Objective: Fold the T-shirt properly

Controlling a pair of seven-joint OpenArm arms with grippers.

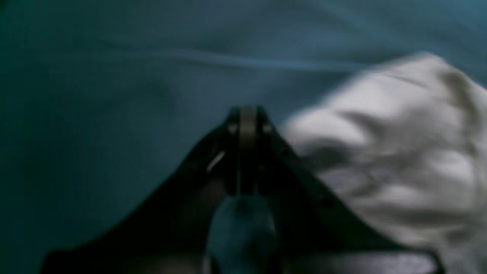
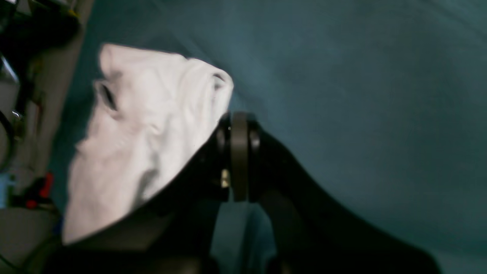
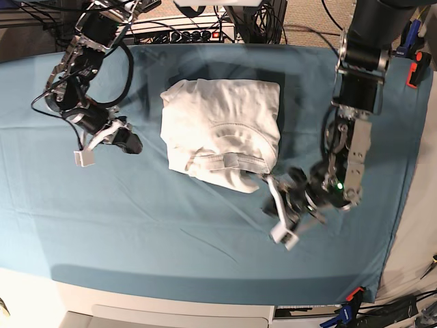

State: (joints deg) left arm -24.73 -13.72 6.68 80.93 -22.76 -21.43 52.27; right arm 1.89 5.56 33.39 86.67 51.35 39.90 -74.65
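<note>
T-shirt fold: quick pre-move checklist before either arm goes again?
1. T-shirt folded into a compact bundle: ok.
2. Fold tidy: not ok, collar edge sticks out at the front, surface wrinkled.
3. Left gripper shut, holding nothing: ok.
4. Right gripper shut, holding nothing: ok.
5. Both grippers off the shirt: ok in the base view.
6. Teal cloth flat under the shirt: cannot tell.
</note>
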